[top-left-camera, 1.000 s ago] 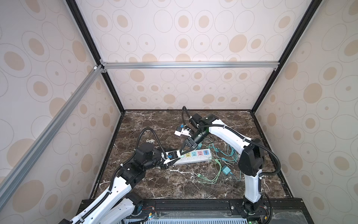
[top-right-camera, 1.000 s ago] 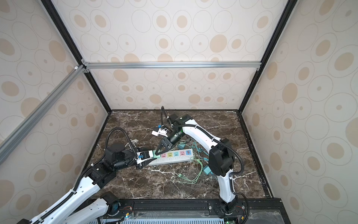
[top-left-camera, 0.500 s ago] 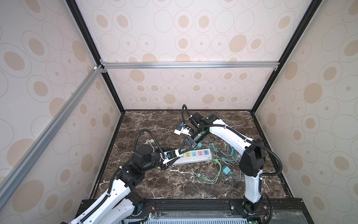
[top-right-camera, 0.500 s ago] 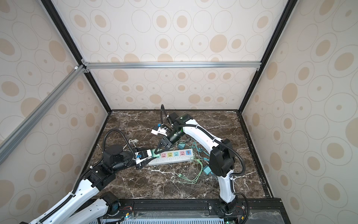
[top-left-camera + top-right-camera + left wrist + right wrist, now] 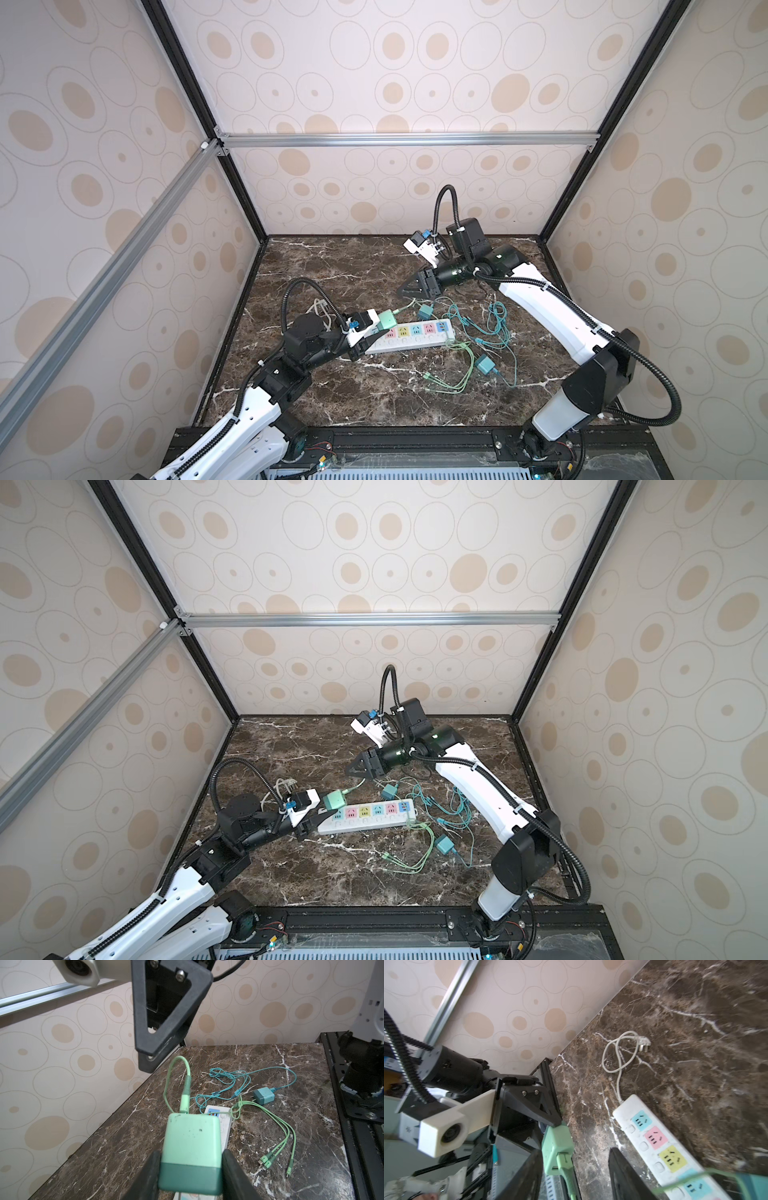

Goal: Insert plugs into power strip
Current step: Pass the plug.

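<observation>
Left gripper has the mint green plug pinched between its black fingers, one on each side of the cube right at the darker bottom band. Solid clamp, no gap on either side.

In both top views that plug sits at the cord end of the power strip, just over the first socket. In the right wrist view it's held up off the strip, with the blue, pink and yellow socket faces in plain sight next to it. Can't see the prongs from any angle.

The strip lies flat on the marble tabletop, roughly mid-table. Its white plug and looped cord lie loose off the end nearest the left arm.

Right gripper hovers above the table behind the strip, nose aimed at the mint plug. Its fingers are spread wide and clamp nothing. The mint cable arcs up from the plug and runs through that gap in the wrist view; can't tell if it touches a finger.

One teal plug lies just behind the strip. The second teal plug lies past the USB end, near the right arm's side, with teal cables tangled between them.
</observation>
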